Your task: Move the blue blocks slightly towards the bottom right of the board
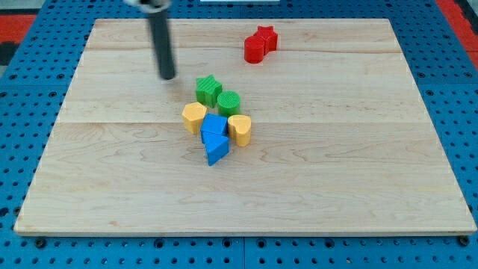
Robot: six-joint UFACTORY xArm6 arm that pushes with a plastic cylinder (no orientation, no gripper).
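Two blue blocks sit together near the board's middle: a blue cube (213,126) and, touching it just below, a blue triangular block (216,149). My tip (167,76) is the lower end of the dark rod, up and to the left of the blue blocks, clearly apart from them. A yellow hexagonal block (194,117) touches the blue cube's left side and a yellow heart-shaped block (240,129) touches its right side.
A green star block (208,90) and a green round block (228,101) sit just above the blue cube. A red star block (266,36) and a red round block (254,49) sit together near the view's top. The wooden board (358,149) lies on a blue pegboard.
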